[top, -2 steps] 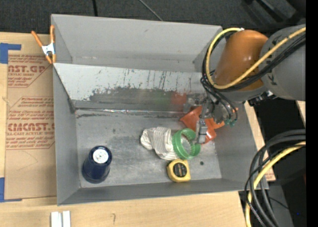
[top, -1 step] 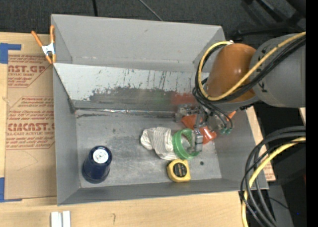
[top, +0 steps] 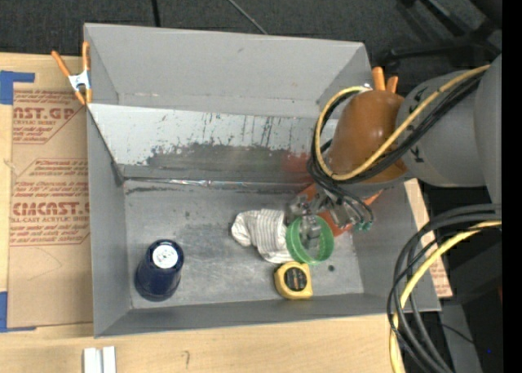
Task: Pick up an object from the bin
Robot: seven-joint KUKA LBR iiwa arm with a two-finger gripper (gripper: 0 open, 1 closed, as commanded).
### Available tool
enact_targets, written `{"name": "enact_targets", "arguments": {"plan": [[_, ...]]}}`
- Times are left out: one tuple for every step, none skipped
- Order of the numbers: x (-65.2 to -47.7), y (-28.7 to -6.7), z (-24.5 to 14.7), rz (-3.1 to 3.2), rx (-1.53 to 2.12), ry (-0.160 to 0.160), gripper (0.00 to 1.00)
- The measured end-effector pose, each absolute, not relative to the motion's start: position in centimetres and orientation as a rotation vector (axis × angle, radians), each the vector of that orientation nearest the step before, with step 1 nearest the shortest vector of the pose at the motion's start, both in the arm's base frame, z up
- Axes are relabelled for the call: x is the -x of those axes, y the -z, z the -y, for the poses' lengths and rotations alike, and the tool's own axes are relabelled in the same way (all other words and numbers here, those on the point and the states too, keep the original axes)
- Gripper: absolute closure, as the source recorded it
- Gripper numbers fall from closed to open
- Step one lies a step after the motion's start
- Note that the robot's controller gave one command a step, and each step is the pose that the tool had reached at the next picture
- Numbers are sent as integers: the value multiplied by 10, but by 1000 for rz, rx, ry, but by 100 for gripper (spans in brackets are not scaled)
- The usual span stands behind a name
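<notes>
Grey sheet-metal bin (top: 106,200), floor scuffed and scratched, sits on a pale wood worktop (top: 245,347). At L, near the front corner, a dark blue plastic cup-like container (top: 159,269) stands by itself, round, w/ a white disc on top, well apart from the rest. Toward ctr-R lies a white cloth (top: 257,231), soft and crumpled into a loose lump, its R edge touching the green thing beside it. That green thing (top: 322,249) is a bright green round piece, ring- or lid-shaped, prob. plastic, smooth-rimmed, lying about flat on the bin floor in the R half, near the front wall; being round it has no clear long axis and points no particular way, its open face up toward the camera. Just in front of it, touching or nearly so, is a small yellow tape measure (top: 293,280), rounded case w/ a dark round ctr, lying flat. The tool (top: 310,228) hangs directly over the green ring, metal parts and a bit of wiring covering the ring's middle; whether the tool is apart, together or clamped on anything cannot be told from this angle. At R, the arm's glossy orange-brown cover (top: 363,130) bulges over the bin's R wall, looped w/ yellow-and-black cables (top: 424,110) running back along the grey arm.
</notes>
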State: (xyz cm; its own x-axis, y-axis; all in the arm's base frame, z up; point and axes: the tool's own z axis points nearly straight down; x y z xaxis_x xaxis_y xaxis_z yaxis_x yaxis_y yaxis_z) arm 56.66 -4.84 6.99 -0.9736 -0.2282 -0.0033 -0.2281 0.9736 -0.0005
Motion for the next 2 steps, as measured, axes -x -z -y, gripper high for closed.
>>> {"name": "enact_targets", "arguments": {"plan": [[-567, -70, 48, -3117, 361, 0, 100], [-549, -139, 75, -3108, 445, 0, 100]]}}
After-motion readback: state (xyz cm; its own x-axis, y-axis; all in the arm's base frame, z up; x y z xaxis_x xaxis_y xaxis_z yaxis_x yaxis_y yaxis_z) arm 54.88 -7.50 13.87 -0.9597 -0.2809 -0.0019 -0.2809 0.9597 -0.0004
